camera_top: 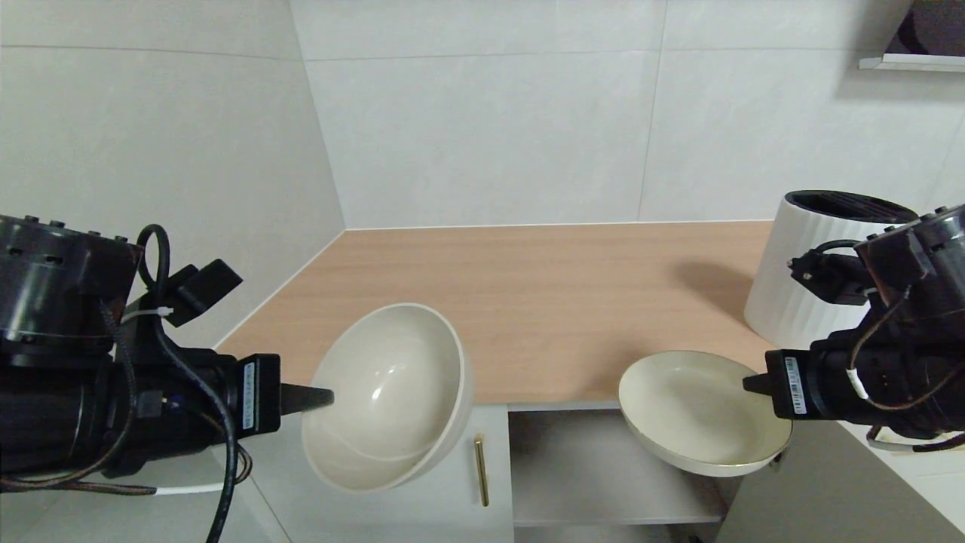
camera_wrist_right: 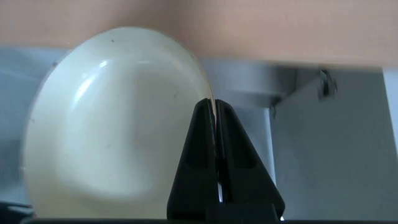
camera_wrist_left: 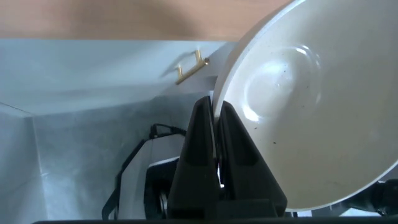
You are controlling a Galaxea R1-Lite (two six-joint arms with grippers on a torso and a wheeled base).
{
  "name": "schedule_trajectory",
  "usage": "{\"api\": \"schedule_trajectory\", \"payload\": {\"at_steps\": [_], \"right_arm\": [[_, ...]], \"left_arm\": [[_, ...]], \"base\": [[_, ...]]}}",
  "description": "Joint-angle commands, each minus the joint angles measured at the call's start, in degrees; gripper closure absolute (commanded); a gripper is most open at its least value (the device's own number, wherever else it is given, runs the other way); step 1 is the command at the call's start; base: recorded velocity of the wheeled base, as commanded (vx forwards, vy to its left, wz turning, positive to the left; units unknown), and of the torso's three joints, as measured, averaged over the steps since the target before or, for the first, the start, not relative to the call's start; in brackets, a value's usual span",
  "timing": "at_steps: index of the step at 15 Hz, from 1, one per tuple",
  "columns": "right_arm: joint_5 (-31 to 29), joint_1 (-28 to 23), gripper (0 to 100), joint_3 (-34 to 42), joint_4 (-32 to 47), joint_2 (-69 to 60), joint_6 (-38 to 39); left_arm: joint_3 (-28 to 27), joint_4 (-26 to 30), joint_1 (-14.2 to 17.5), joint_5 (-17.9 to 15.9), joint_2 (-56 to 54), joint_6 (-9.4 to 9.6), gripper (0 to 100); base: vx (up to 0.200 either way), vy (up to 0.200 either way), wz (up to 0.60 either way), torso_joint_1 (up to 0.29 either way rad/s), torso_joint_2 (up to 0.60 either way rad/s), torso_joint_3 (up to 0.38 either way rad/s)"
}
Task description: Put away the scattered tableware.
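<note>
Two pieces aloft by the front edge of the counter (camera_top: 543, 302), left gripper (camera_top: 320, 396) pinching tilted bowl (camera_top: 392, 392) rim, right gripper (camera_top: 754, 383) pinching plate (camera_top: 693, 411) rim, both seemingly clear of it, open shelf (camera_top: 603, 483) below plate

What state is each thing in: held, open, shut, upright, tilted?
bowl: held by its rim, tipped steeply.
plate: held by its rim, slightly tilted.
left gripper: shut on bowl.
right gripper: shut on plate.
cabinet door: shut.
cabinet compartment: open.
white container: upright on the counter.
</note>
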Motion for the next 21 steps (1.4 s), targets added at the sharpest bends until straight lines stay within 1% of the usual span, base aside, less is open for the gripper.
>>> {"api": "schedule_trajectory", "payload": {"at_steps": [1, 3, 6, 9, 12, 16, 21], "right_arm": [[-0.26, 0.02, 100, 2.51, 0.03, -3.31, -0.26], [0.0, 0.02, 100, 3.13, 0.03, -4.98, -0.52], [-0.08, 0.02, 100, 3.22, -0.05, -4.71, -0.52], [-0.08, 0.02, 100, 3.22, -0.05, -4.36, -0.52], [-0.08, 0.02, 100, 3.22, -0.67, -3.04, -0.52], [-0.26, 0.02, 100, 4.89, -3.66, -0.23, -0.52], [-0.26, 0.02, 100, 5.33, -3.83, 0.12, -0.52]], "left_arm": [[1.36, 0.08, -0.23, 0.05, -0.39, -0.03, 100], [1.44, 0.08, -0.41, 0.05, -0.31, -0.03, 100], [1.27, 1.14, -0.5, 0.4, -0.66, -0.12, 100], [0.92, 0.96, -0.59, 0.49, -0.66, 0.05, 100], [0.3, 0.79, -0.67, 0.31, -0.04, 0.32, 100], [-0.05, 0.79, -1.29, 0.23, 1.54, 0.41, 100], [0.04, 0.79, -1.55, 0.23, 1.54, 0.41, 100]], "base": [[0.0, 0.0, 0.0, 0.0, 0.0, 0.0], [0.0, 0.0, 0.0, 0.0, 0.0, 0.0], [-0.2, 0.0, 0.0, -0.001, 0.01, -0.002], [-0.2, 0.0, 0.0, 0.006, 0.0, -0.002], [0.0, 0.0, 0.0, 0.0, 0.0, 0.0], [0.0, 0.0, 0.0, 0.0, 0.0, 0.0], [0.0, 0.0, 0.0, 0.0, 0.0, 0.0]]}}
